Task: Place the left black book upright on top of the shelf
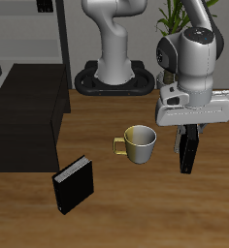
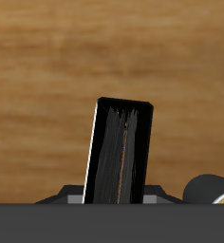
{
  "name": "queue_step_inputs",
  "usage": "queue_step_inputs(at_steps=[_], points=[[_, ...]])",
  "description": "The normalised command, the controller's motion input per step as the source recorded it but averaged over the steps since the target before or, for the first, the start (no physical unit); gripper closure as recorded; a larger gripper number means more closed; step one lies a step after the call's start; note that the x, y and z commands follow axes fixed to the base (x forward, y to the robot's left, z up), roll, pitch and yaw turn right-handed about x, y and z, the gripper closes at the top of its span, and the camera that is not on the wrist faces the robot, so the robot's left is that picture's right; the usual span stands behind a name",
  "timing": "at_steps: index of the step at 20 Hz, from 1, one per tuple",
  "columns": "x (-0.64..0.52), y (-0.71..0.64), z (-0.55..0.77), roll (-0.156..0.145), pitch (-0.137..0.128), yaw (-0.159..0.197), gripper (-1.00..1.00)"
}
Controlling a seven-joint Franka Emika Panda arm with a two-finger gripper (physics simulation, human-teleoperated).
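The left black book [image 1: 187,155] is slim and plain black, and stands on end beside the mug, under my gripper [image 1: 187,134]. The gripper comes down on it from above, and its jaws are shut on the book's upper part. In the wrist view the book [image 2: 121,152] reaches away from the gripper [image 2: 119,197] toward the wooden table. I cannot tell whether its lower end touches the table. The shelf [image 1: 29,114] is a low matte-black cabinet with a flat top, across the table from the gripper.
A yellowish mug [image 1: 140,143] stands mid-table close to the held book; its rim shows in the wrist view [image 2: 214,190]. A squarer black book with a white edge [image 1: 74,186] stands near the front edge. A tall dark rack [image 1: 39,29] stands behind the shelf. The robot base [image 1: 112,76] is at the back.
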Motion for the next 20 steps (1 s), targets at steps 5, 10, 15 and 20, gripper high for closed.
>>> queue_step_inputs(at_steps=[5, 10, 15, 20], points=[[-0.23, -0.12, 0.66, 0.036, -0.026, 0.020, 1.00], [-0.31, -0.24, 0.66, 0.031, -0.034, 0.029, 1.00], [-0.23, -0.41, 0.39, -0.052, 0.005, 0.057, 1.00], [-0.31, -0.44, 0.55, -0.044, -0.060, 0.008, 1.00]])
